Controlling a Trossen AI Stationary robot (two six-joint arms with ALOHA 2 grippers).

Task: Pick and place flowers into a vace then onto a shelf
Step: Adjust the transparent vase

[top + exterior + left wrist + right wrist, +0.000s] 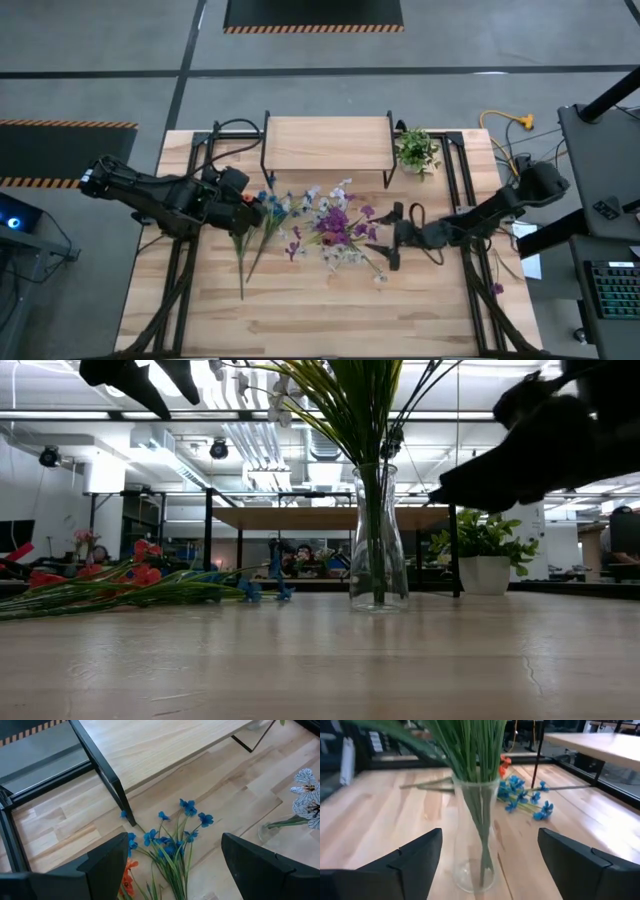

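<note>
The clear glass vase (pixel 476 837) stands upright on the table and holds several green stems with purple and white blossoms (pixel 337 222); it also shows in the low view (pixel 378 540). My right gripper (pixel 490 835) is open, low and level, with the vase ahead of its fingers, touching nothing. It shows to the vase's right in the high view (pixel 386 237). A bunch of blue and orange flowers (pixel 170 837) lies flat on the table, in front of the shelf's left legs. My left gripper (pixel 175 845) hovers open above them (pixel 254 206).
The light-wood shelf (pixel 327 143) on black legs stands at the table's far middle. A small potted plant (pixel 416 150) stands at its right end. Black frame rails run along both table sides. Bare tabletop lies toward the near edge (pixel 330 310).
</note>
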